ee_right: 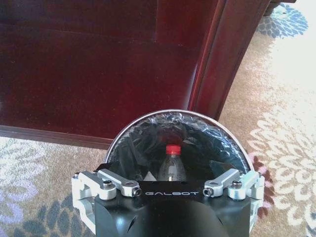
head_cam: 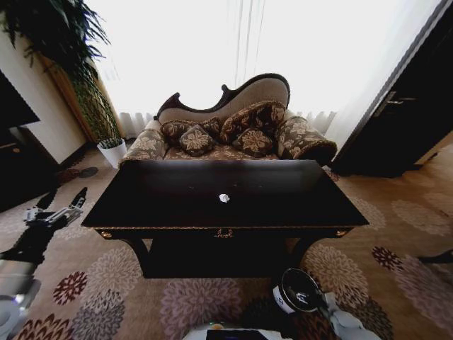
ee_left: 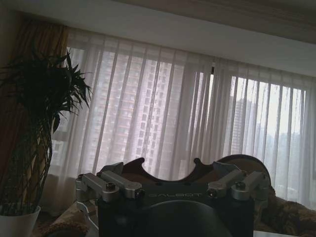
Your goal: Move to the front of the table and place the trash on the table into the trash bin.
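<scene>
one crumpled white paper ball (head_cam: 224, 197) lies on the table (head_cam: 177, 205), about mid-top, a bit toward the near edge, just above the brass ornament (head_cam: 224, 232) on the front rail. nothing touches it.

right gripper (ee_right: 168, 163) hangs directly over the trash bin (ee_right: 224, 140), which stands on the carpet (head_cam: 396, 269) at the table's near right, by the right front leg. fingertips hidden behind the gripper body in the wrist view, so can't tell if spread or pressed together, and can't see it holding anything. in the head view the bin (head_cam: 298, 290) shows low, right of centre, w/ the white arm beside it.

bin has a dark plastic liner; inside stands a clear plastic bottle (ee_right: 172, 165) w/ a red cap, upright, near the middle.

left gripper (head_cam: 65, 207) is off to the table's near left, above the carpet, apart from the table corner, fingers spread open, holding nothing. its wrist view looks up toward the curtains (ee_left: 197, 118) and a potted plant (ee_left: 34, 128).

behind the table, far side: a sofa (head_cam: 233, 127) w/ patterned cushions; the plant's white pot (head_cam: 112, 150) is at far left.
</scene>
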Robot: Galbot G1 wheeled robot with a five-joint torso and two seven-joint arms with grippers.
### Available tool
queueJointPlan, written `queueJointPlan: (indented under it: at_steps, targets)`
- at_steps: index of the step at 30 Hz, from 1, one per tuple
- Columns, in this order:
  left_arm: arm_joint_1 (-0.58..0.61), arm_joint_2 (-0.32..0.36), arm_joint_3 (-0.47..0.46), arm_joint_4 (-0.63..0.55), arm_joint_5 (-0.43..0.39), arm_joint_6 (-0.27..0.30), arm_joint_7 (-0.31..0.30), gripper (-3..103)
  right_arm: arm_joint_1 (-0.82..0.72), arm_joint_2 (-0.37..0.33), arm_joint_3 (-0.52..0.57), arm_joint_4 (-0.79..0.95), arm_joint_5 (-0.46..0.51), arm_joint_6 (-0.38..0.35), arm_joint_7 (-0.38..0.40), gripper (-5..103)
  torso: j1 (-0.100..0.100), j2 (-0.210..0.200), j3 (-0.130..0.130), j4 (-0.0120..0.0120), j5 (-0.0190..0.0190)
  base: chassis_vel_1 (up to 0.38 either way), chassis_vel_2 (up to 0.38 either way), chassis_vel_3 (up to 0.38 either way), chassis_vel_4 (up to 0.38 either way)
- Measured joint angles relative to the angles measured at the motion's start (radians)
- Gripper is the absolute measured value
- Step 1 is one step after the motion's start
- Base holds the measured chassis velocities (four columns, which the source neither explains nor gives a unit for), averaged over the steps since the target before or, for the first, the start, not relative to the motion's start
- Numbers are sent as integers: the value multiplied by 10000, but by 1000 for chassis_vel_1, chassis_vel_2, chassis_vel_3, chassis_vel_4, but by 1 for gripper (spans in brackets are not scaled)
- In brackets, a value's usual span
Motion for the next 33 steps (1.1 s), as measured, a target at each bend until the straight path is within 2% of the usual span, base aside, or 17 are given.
queueJointPlan:
  at_steps: [6,10,12,15,17,18,24,25,26,27,28,31,33]
  targets:
    - [-45,26,0,50,-20,-3,3,100,-512,-5,20,759,5,48,-227,100,0,0,-1,2,0,0,0,0,0]
    - [-149,2,93,114,-12,-4,3,100,-1460,25,79,2193,-57,177,-744,100,0,1,0,-3,0,0,0,0,0]
    - [-215,-49,208,135,40,-4,4,100,-2116,45,99,3245,-124,254,-1073,100,-1,0,-1,2,0,0,0,0,0]
    - [-259,-63,257,158,61,-4,6,100,-2480,39,103,3783,-205,414,-1411,100,-1,0,-1,-1,-1,0,0,0,0]
    - [-308,-58,292,211,78,-4,7,100,-2932,15,103,4524,-292,805,-2200,100,-1,1,-1,-2,-2,0,0,0,0]
    - [-308,-58,292,211,78,-4,7,100,-2932,15,103,4524,-292,805,-2200,100,-1,1,-1,-2,-2,0,0,0,0]
    - [-352,-11,311,284,78,-5,12,100,-3461,25,108,5896,291,1623,-3561,100,0,0,-1,-1,-1,0,0,0,0]
    - [-354,-5,312,287,77,-6,12,100,-3471,22,110,6001,447,1826,-3950,100,-1,1,-1,-1,-1,0,0,0,0]
    - [-356,8,312,293,72,-7,14,100,-3467,-7,124,6240,827,2328,-5059,100,-1,0,-1,0,0,0,0,0,0]
    - [-355,17,313,294,68,-7,16,100,-3499,-26,172,6552,1051,2508,-5780,100,0,0,0,1,1,0,0,0,0]
    - [-355,17,313,294,68,-7,16,100,-3499,-26,172,6552,1051,2508,-5780,100,0,0,0,1,1,0,0,0,0]
    - [-345,43,300,294,54,-10,18,100,-3744,-92,320,7652,1626,2525,-6656,100,0,0,-1,0,0,0,0,0,0]
    - [-342,51,290,294,50,-12,18,100,-3828,-116,410,8086,1774,2501,-6763,100,-1,0,-1,-1,0,0,0,0,0]
